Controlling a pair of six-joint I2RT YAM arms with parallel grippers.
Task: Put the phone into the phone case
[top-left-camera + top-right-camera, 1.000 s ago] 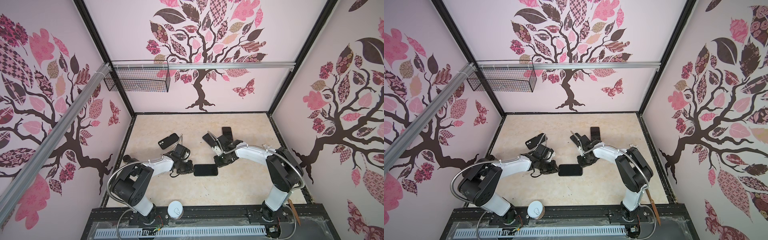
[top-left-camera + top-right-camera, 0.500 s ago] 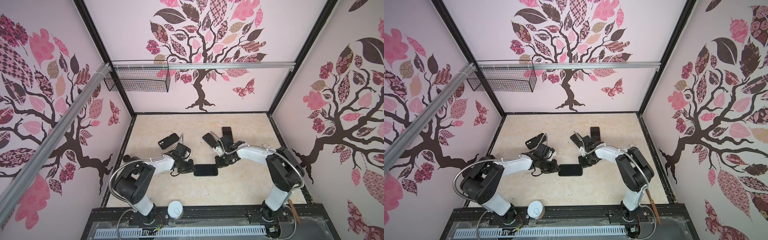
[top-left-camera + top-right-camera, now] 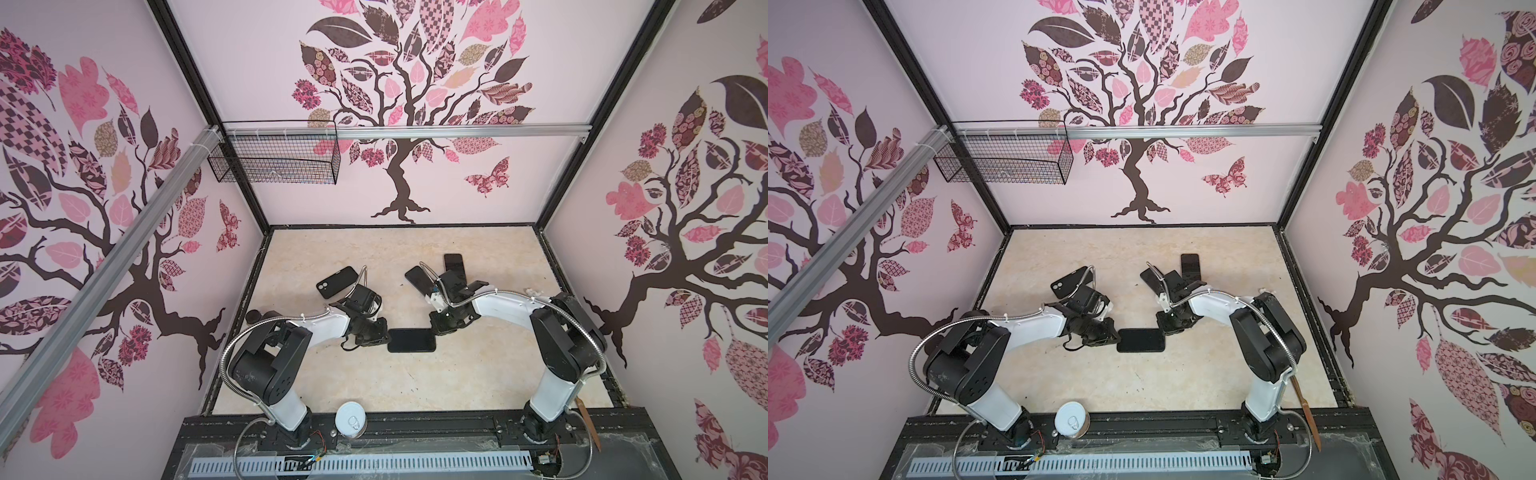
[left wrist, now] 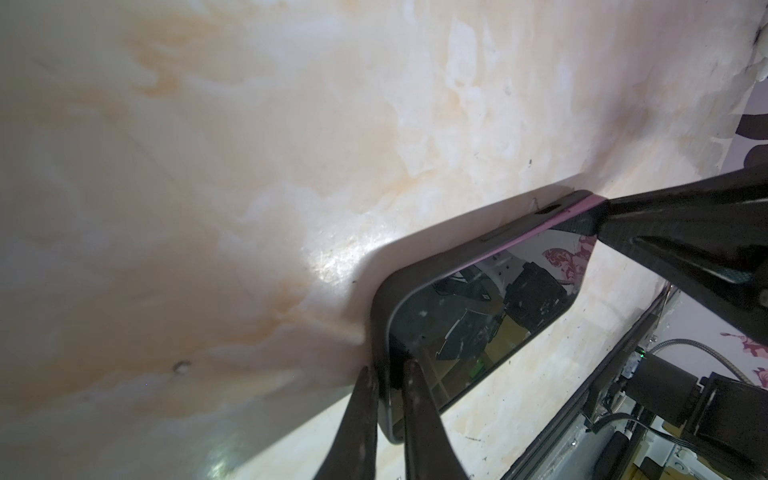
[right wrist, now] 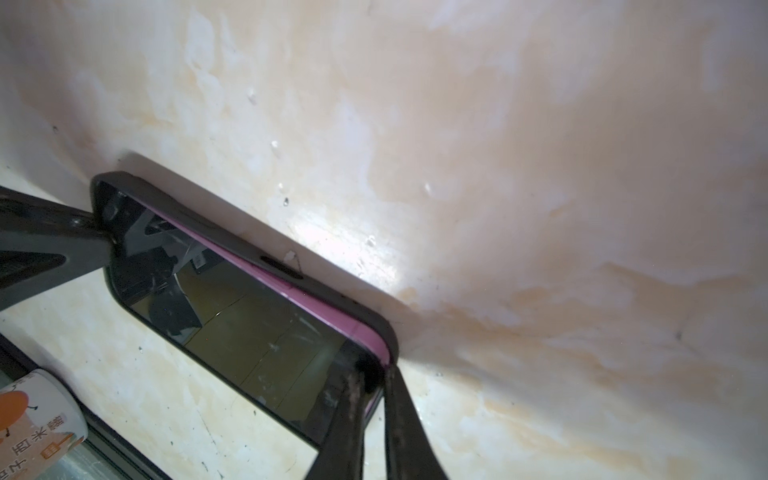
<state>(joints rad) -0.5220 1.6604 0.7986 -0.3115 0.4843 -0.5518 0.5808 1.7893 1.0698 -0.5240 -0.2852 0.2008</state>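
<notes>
A dark-screened phone (image 3: 411, 340) (image 3: 1140, 340) with a pink edge (image 5: 332, 320) lies in a black phone case (image 5: 232, 232) (image 4: 440, 253) mid-table. Along one long side the pink edge shows above the case rim. My left gripper (image 3: 384, 336) (image 4: 388, 378) is shut on the left short end, one finger on the screen and one outside the case. My right gripper (image 3: 434, 330) (image 5: 374, 378) is shut on the right end's corner, where the pink edge sits between its fingers. Each wrist view shows the opposite gripper at the far end.
A black case with a camera hole (image 3: 336, 282) lies behind the left arm. Two dark phones (image 3: 417, 279) (image 3: 454, 264) lie behind the right arm. A white can (image 3: 351, 419) stands at the front rail. A wire basket (image 3: 274, 164) hangs on the back wall.
Both grippers have closed further on the phone's two ends. The arms and the phone have hardly shifted.
</notes>
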